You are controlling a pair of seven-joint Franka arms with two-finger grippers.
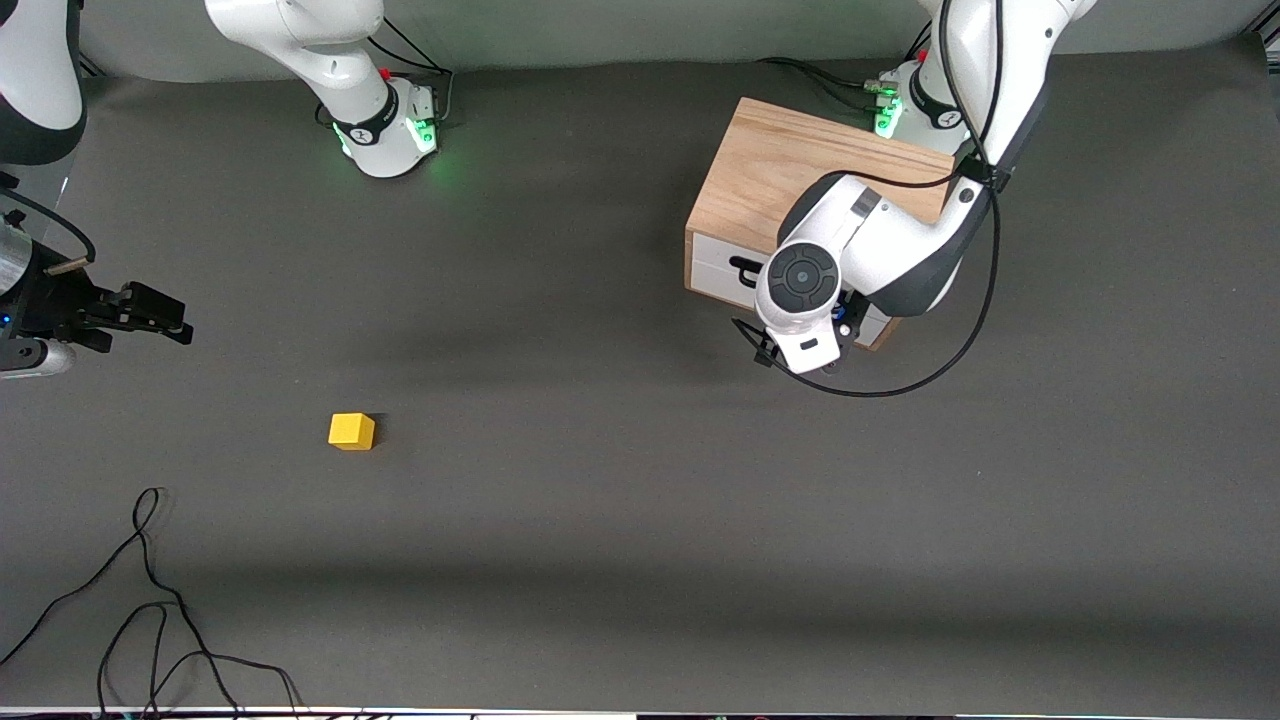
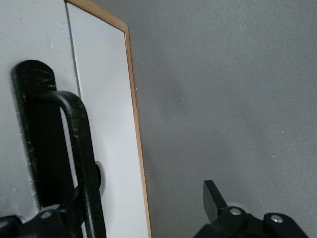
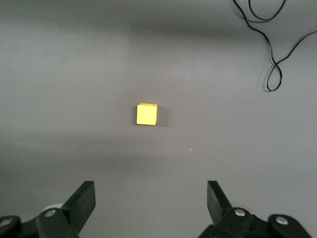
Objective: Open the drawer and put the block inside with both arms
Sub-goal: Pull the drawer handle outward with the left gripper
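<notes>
Front view: drawer [image 1: 725, 268] shut in its wooden box [image 1: 790, 170], my left gripper [image 1: 800, 350] at its front, block [image 1: 351, 431] on the table; left wrist: fingers apart astride the handle [image 2: 74, 148]; right wrist: my right gripper [image 3: 151, 208] spread above the ungrasped block [image 3: 147, 114].

No readable text, label, brand or number shows in any view. The black marks on the arms' bases [image 1: 392, 130] are too small to make out
</notes>
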